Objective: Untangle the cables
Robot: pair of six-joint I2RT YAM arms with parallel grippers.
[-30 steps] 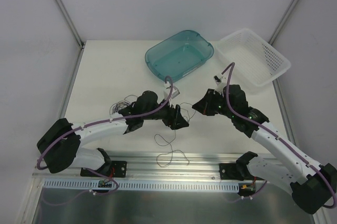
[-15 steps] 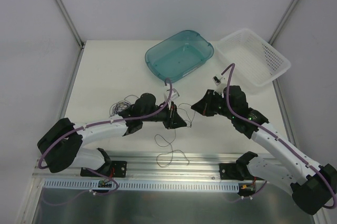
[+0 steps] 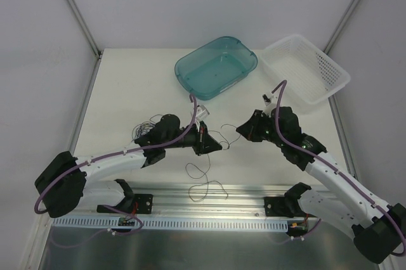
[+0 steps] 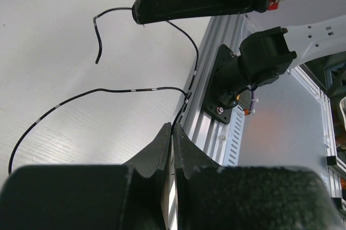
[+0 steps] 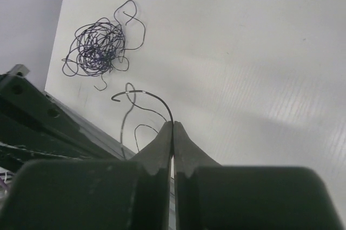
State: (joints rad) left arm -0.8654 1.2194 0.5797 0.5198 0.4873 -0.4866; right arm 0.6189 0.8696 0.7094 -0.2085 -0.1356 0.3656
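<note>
Both arms pinch one thin black cable (image 4: pixel 135 89) near the middle of the overhead view: the left gripper (image 4: pixel 173 128) and the right gripper (image 5: pixel 173 127) each have their fingers pressed together on it, and its long axis runs left to right between them. A tangled knot of cables (image 5: pixel 97 46) lies centre-left, and a loose strand (image 3: pixel 204 178) curls at lower centre.

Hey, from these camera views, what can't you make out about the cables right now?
Top view: the cable knot lies partly behind the left arm; its strands are too thin to count.
Left wrist view: the black strand vanishes into the left gripper at its shut jaws; the pinched part is hidden.
Right wrist view: the curved strand likewise, inside the right gripper.
</note>
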